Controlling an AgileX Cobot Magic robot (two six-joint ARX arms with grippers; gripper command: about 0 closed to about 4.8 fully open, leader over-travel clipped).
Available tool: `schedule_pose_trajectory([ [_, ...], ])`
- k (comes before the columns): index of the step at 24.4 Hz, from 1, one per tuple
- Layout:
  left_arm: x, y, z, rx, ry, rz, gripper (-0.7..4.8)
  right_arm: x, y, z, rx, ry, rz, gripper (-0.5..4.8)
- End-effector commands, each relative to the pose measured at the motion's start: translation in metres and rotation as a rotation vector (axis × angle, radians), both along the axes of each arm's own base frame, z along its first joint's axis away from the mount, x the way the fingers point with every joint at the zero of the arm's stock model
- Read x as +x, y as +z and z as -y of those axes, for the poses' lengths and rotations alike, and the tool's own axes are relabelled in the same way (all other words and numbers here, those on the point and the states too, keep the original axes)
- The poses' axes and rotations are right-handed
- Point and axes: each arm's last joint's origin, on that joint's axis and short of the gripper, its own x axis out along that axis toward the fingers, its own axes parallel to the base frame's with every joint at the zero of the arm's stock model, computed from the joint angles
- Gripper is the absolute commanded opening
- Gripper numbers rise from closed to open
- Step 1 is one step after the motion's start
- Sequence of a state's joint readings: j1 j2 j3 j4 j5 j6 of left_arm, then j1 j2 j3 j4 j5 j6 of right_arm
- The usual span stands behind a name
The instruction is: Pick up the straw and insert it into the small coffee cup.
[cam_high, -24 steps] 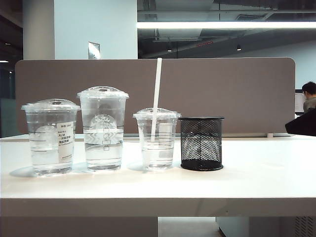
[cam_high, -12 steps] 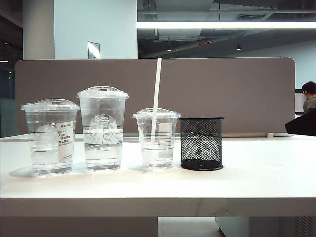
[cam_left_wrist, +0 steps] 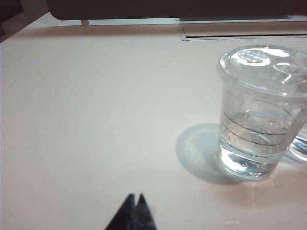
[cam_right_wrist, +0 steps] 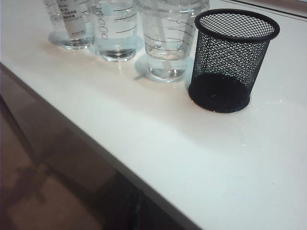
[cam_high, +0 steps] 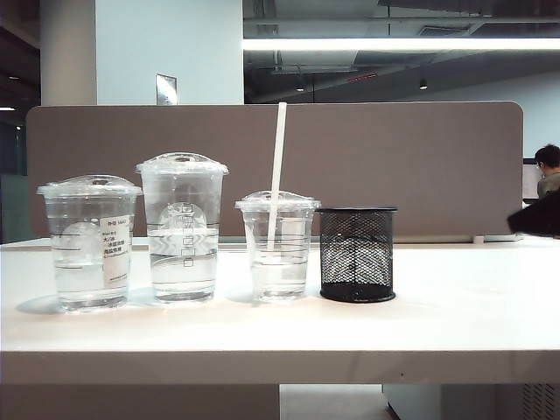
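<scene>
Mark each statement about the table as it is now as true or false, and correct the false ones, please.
1. The straw stands in the small coffee cup. True.
2. The black mesh pen holder has pens in it. False: it looks empty.
3. The tallest clear cup stands between the wide labelled cup and the small coffee cup. True.
4. The left gripper is open around a cup. False: it is shut, above bare table.
5. The right gripper holds the straw. False: it is not visible, and nothing touches the straw.
</scene>
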State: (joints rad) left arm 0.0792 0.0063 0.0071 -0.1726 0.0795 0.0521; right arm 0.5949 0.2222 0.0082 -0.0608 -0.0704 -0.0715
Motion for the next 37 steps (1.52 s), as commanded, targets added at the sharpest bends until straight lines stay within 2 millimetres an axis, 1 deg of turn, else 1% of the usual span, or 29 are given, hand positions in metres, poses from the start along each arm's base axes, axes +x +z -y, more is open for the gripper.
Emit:
schedule_pose_trajectory([
  [1, 0.000, 0.000, 0.000, -0.001, -0.007, -0.004, -0.04, -0.001, 0.004, 0.005, 0.021, -0.037, 0.069, -0.08],
  [4, 0.000, 0.000, 0.000, -0.002, -0.008, -0.004, -0.04, 0.000, 0.011, 0.017, 0.032, -0.191, 0.164, -0.08],
  [5, 0.000, 0.000, 0.000, -0.002, -0.008, -0.003, -0.04, 0.000, 0.012, 0.023, 0.037, -0.265, 0.188, -0.08],
  [6, 0.000, 0.000, 0.000, -0.002, -0.008, -0.004, -0.04, 0.004, 0.013, 0.031, 0.026, -0.375, 0.193, -0.08],
  [13, 0.000, 0.000, 0.000, -0.002, -0.007, -0.004, -0.04, 0.008, 0.005, 0.057, -0.021, -0.643, 0.114, -0.08],
  [21, 0.000, 0.000, 0.000, -0.002, -0.007, -0.004, -0.04, 0.008, 0.004, 0.062, 0.059, -0.709, 0.080, -0.08],
  [25, 0.000, 0.000, 0.000, -0.002, -0.007, -0.004, -0.04, 0.008, 0.004, 0.064, 0.160, -0.742, 0.047, -0.08],
  [31, 0.000, 0.000, 0.000, -0.002, -0.007, -0.004, -0.04, 0.008, 0.004, 0.064, 0.132, -0.725, 0.055, -0.08],
  [34, 0.000, 0.000, 0.000, -0.002, -0.007, -0.004, -0.04, 0.008, 0.004, 0.060, 0.086, -0.681, 0.069, -0.08],
  [37, 0.000, 0.000, 0.000, -0.002, -0.007, -0.004, -0.04, 0.008, 0.004, 0.058, 0.087, -0.649, 0.068, -0.08],
])
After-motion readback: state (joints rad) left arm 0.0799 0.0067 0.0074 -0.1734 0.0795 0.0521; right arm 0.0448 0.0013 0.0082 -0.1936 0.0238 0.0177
